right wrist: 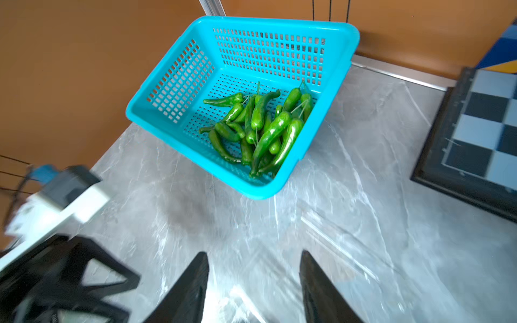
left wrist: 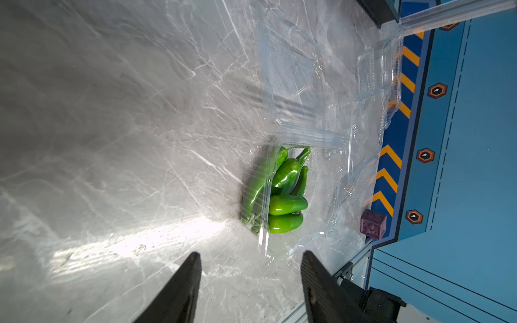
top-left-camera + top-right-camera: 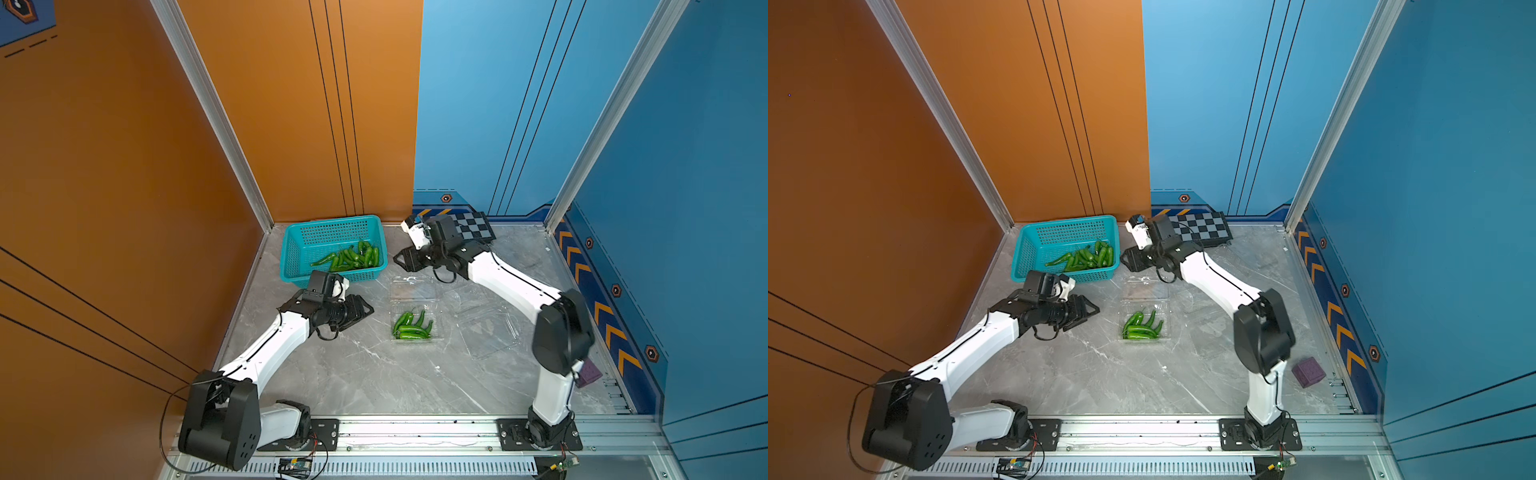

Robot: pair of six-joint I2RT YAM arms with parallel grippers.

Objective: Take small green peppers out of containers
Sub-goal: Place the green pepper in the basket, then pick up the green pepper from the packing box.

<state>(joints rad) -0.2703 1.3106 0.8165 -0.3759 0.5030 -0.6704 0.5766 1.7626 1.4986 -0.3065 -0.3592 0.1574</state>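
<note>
Peppers [image 3: 411, 326], small glossy green ones, lie heaped at differing angles in a clear plastic clamshell box [image 3: 437, 332] on the near side of the teal perforated basket [image 3: 295, 249], straight ahead of my empty, half-open left claw [image 2: 251, 253], nearer than my right claw [image 1: 254, 253], also parted and empty, beside that basket.

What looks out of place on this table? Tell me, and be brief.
A purple cube sits at the edge of the table, unrelated to the job. Empty clear containers lie open and askew beside the one holding peppers. No pepper lies loose on the table.
</note>
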